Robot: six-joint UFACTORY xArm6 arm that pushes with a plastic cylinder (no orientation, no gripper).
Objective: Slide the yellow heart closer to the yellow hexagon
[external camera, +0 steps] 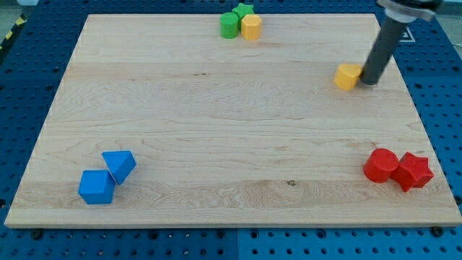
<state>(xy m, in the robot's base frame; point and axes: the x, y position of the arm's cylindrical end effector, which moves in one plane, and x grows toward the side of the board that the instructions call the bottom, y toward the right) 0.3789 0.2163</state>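
From your tip [369, 81], the yellow heart [347, 76] sits at nine o'clock, touching; toward ten o'clock, bare board [216, 130] reaches the yellow hexagon [251, 27] — green blocks [234, 22] crowd its far side.

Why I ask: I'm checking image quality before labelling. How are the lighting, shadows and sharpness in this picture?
Camera view: even, soft light on the wooden board, no glare; short faint shadows under the blocks; yellow heart and my tip blurred by motion; the rod's top is cut off at the frame edge; slight perspective taper toward the view's top.
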